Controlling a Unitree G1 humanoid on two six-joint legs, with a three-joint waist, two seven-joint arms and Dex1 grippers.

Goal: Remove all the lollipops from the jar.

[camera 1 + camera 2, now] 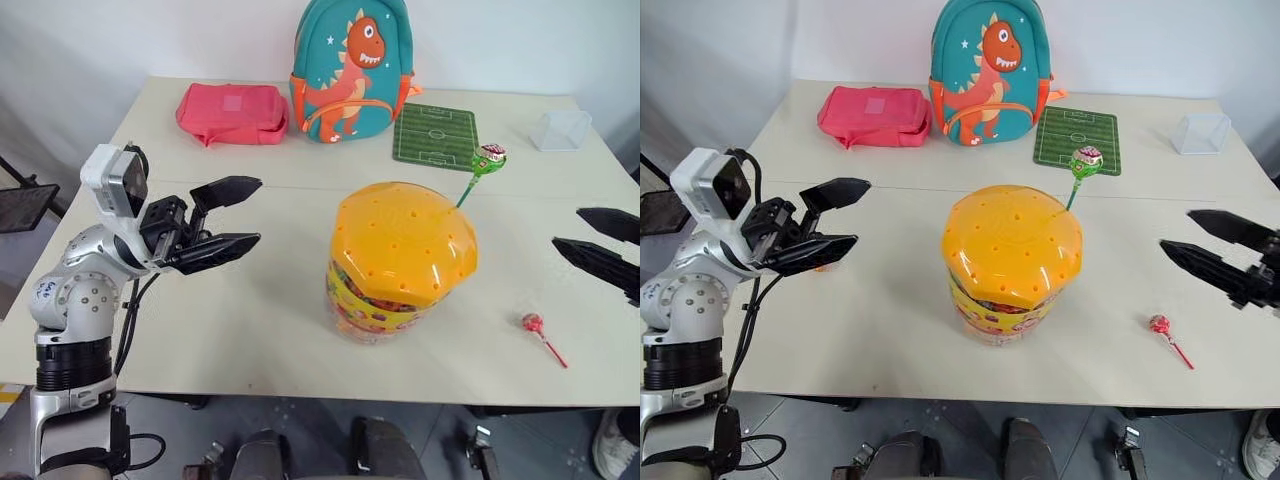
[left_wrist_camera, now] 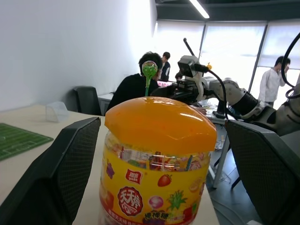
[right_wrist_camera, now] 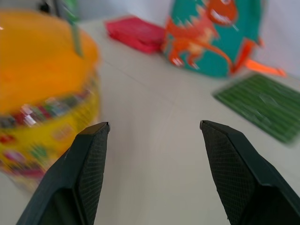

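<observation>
On the white table (image 1: 250,330), near its front edge: large clear plastic jar (image 1: 400,265) with orange domed lid, one green lollipop (image 1: 489,160) standing in a lid hole. Right of it, lying flat and apart: small pink-red lollipop (image 1: 534,324). Left gripper (image 1: 240,213) and right gripper (image 1: 1185,235) both spread wide, empty, well clear of jar.

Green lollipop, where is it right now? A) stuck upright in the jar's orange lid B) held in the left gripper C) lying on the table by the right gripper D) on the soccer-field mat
A: the green lollipop stands with its stick planted in the orange lid of the jar.
</observation>
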